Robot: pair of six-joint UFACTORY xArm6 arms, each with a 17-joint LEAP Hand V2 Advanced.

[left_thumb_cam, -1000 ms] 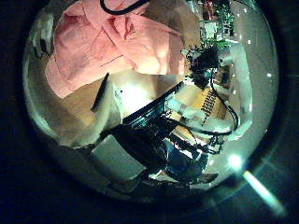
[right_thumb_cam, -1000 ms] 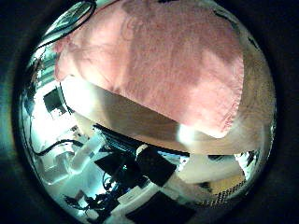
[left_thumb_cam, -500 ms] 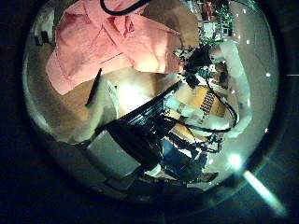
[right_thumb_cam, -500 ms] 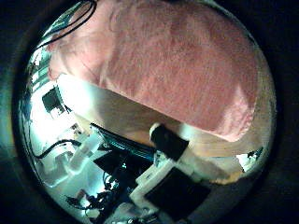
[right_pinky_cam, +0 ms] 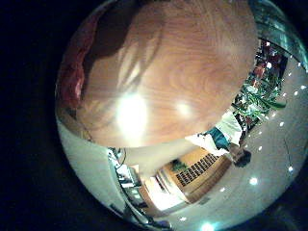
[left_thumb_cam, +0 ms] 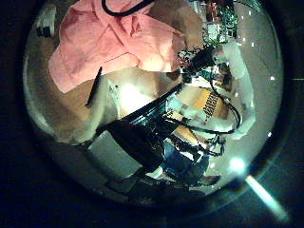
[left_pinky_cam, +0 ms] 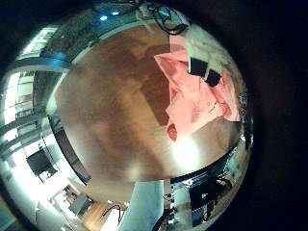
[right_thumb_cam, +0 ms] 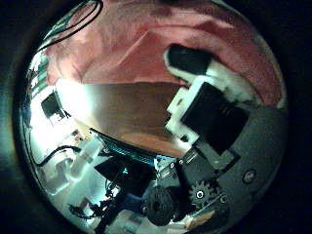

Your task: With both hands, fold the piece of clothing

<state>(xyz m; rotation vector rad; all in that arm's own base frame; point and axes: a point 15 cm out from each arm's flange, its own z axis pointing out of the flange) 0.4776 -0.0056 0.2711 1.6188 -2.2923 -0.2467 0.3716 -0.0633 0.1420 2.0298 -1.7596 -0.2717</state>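
The piece of clothing (left_pinky_cam: 197, 96) lies crumpled on the wooden table (left_pinky_cam: 115, 106), near one edge of it. In the left little finger side view a hand (left_pinky_cam: 203, 67) rests on the garment's edge with its fingertips on the cloth. The clothing (right_thumb_cam: 136, 44) is close to my right palm. My right hand (right_thumb_cam: 210, 102) has a finger curled in over it, the tip pressing the fabric. In the left thumb side view the garment (left_thumb_cam: 104, 43) lies bunched by the table's edge, farther from that palm. A white finger part and a thin dark sliver of my left hand (left_thumb_cam: 95, 87) show.
Bare wood (right_pinky_cam: 164, 77) spreads beside the garment (right_pinky_cam: 77, 67). Past the table edge stand dark equipment (left_thumb_cam: 152, 142) and wooden furniture (left_thumb_cam: 214, 100). A dark cable (right_thumb_cam: 73, 24) loops beyond the cloth.
A finger of my right hand has swung in from the view's edge and curled onto the cloth. The left palm view has shifted slightly, and its white finger part is about as large as before.
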